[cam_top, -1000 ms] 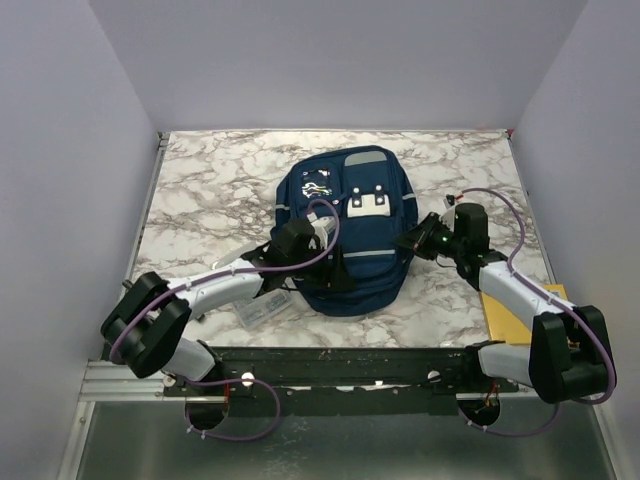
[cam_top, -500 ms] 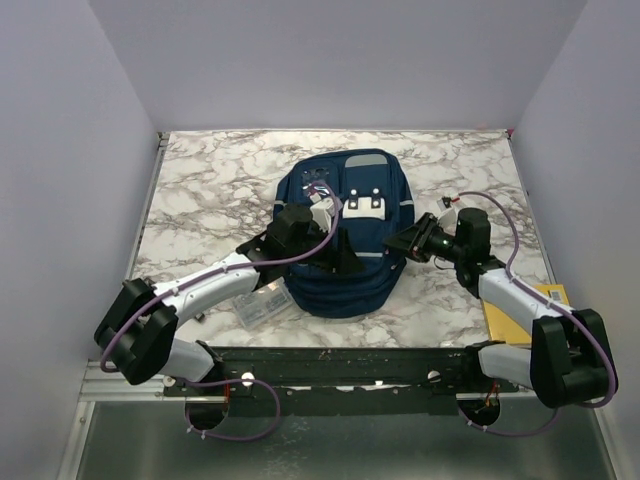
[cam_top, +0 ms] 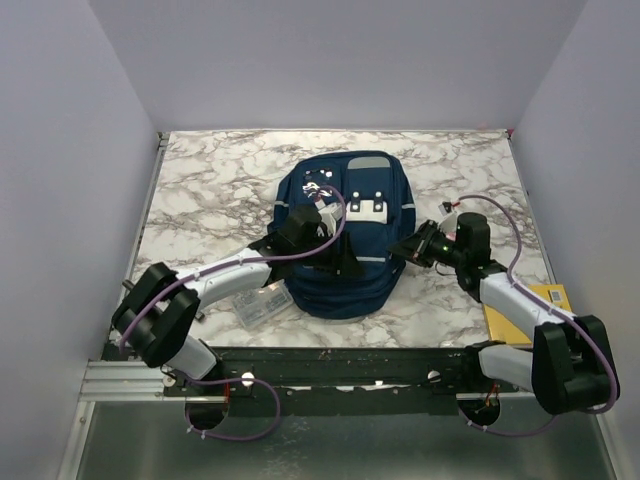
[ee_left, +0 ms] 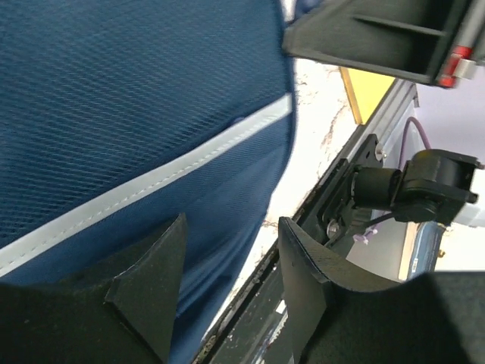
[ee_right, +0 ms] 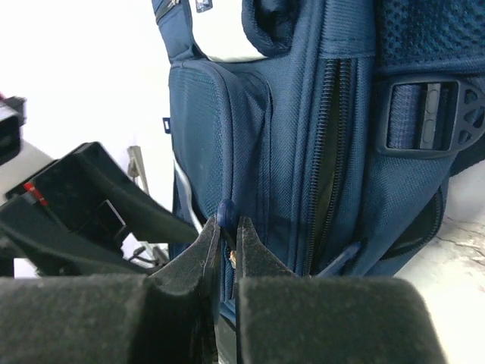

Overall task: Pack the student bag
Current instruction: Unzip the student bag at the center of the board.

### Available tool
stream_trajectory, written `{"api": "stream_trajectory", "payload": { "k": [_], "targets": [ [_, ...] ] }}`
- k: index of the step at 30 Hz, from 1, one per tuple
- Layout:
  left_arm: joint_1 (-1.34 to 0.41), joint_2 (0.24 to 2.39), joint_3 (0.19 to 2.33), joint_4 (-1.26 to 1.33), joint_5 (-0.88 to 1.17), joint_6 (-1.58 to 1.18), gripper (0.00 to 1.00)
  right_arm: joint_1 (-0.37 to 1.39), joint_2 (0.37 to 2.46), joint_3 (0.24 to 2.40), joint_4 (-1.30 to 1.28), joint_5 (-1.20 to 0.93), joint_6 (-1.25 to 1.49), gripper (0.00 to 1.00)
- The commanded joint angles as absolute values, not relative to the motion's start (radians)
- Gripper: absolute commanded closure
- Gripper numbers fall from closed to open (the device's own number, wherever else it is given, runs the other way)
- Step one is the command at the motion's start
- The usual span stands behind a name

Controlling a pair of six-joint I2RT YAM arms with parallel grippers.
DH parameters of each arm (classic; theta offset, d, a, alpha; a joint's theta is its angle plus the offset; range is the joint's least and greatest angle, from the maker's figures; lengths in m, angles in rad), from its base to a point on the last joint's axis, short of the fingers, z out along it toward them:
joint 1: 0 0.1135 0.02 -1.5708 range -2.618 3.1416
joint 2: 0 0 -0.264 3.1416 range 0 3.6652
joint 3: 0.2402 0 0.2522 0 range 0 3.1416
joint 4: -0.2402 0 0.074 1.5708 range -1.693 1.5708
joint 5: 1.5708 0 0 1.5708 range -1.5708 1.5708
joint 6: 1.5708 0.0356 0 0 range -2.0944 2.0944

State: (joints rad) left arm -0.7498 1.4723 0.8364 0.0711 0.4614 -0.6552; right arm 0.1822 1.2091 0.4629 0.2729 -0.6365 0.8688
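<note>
The navy student bag [cam_top: 362,215] lies flat in the middle of the marble table, grey patch at its far end. My left gripper [cam_top: 345,262] rests over the bag's near front, jaws open and empty; its wrist view shows the blue mesh and a grey stripe [ee_left: 151,182]. My right gripper [cam_top: 400,247] is at the bag's right side, shut on a blue zipper pull [ee_right: 225,214] beside the side zip [ee_right: 327,152].
A small clear plastic box [cam_top: 262,309] lies on the table left of the bag's near end. A yellow flat item [cam_top: 520,315] lies at the near right edge. A black rail runs along the table's near edge.
My left gripper stayed over the bag's near front, rising a little. My right gripper stayed at the bag's right side. The bag shifted slightly.
</note>
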Motion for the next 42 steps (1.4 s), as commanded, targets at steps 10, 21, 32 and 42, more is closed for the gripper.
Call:
{"api": "stream_trajectory", "payload": {
  "k": [10, 21, 32, 42],
  "targets": [
    [-0.75, 1.575, 0.749, 0.337, 0.397, -0.78, 0.48, 0.19, 1.058, 0.243, 0.438, -0.562, 1.177, 0.88],
    [-0.76, 1.481, 0.647, 0.38, 0.417, -0.753, 0.45, 0.169, 1.142, 0.208, 0.594, -0.495, 1.254, 0.71],
    [-0.793, 1.404, 0.579, 0.379, 0.429, -0.73, 0.44, 0.164, 1.098, 0.222, 0.46, -0.419, 1.179, 0.75],
    [-0.857, 1.391, 0.591, 0.359, 0.435, -0.742, 0.47, 0.163, 1.026, 0.264, 0.263, -0.403, 1.074, 0.96]
  ]
}}
